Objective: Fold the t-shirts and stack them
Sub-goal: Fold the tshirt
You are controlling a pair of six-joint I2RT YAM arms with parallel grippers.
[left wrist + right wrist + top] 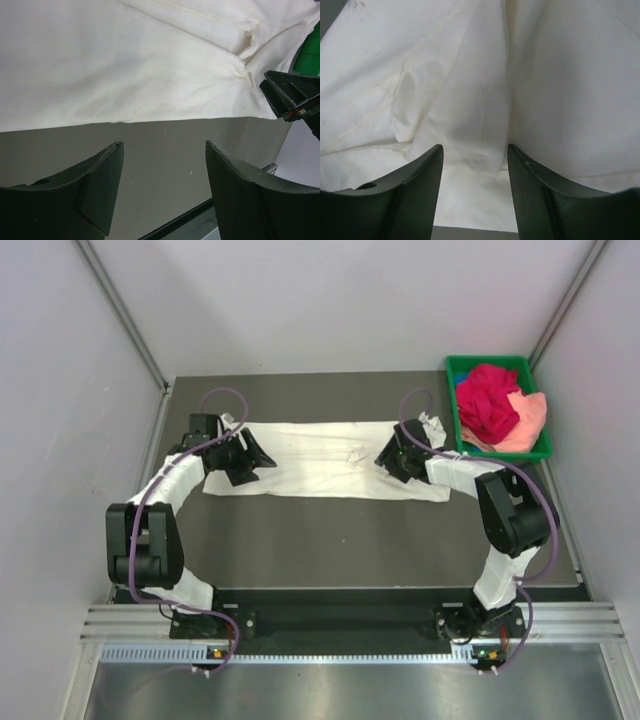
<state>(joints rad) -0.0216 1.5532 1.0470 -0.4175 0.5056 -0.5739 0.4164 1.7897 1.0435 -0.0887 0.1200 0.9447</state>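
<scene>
While the cream-white t-shirt (320, 465) appears half-folded lengthwise, left gripper (164, 145) and right gripper (474, 146) hover at its ends, jaws apart and empty; next, each should pinch an edge.

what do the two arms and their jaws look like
The left arm and right arm both have chunky black joint housings, with white sleeves wrapped over the links between them. A thin purple cable loops along each arm. The jaws are matte and dark, each a pair of curved blades tapering to blunt tips.
</scene>
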